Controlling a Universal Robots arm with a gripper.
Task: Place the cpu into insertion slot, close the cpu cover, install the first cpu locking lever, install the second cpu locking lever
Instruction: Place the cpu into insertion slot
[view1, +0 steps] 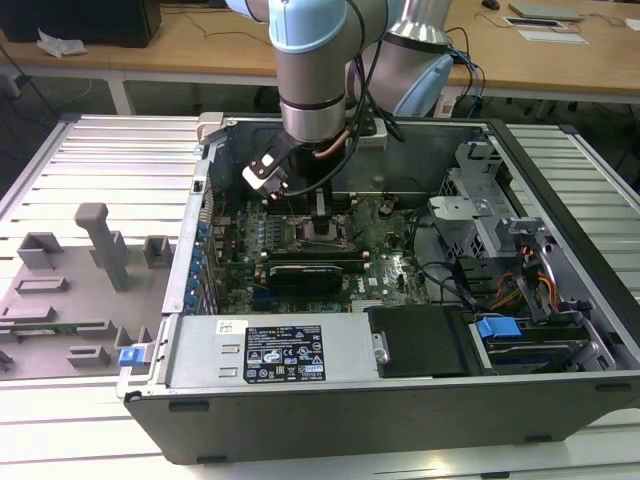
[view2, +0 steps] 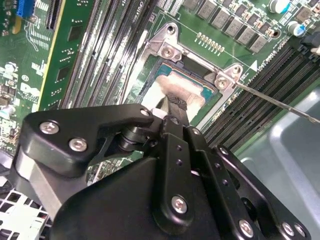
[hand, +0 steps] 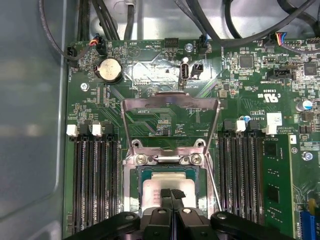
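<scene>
The cpu (hand: 159, 186) lies flat in the insertion slot (hand: 134, 200), its pale metal top showing. My gripper (hand: 172, 193) is shut, its two black fingertips pressed together on the middle of the chip; the second wrist view shows the same contact of gripper (view2: 172, 102) and cpu (view2: 176, 84). The cpu cover (hand: 170, 101) stands swung open beyond the socket, hinged at two screws. A thin locking lever (view2: 280, 102) sticks out beside the socket, unlatched. In the exterior view the gripper (view1: 320, 212) reaches down into the open computer case onto the motherboard (view1: 390, 265).
Black memory slots (hand: 95, 180) flank the socket, with a green memory stick (hand: 277, 185) on one side. A coin battery (hand: 110, 69) and cables (hand: 240, 20) lie beyond it. A drive cage (view1: 480, 220) is at the exterior view's right and a grey fixture (view1: 95, 265) at its left.
</scene>
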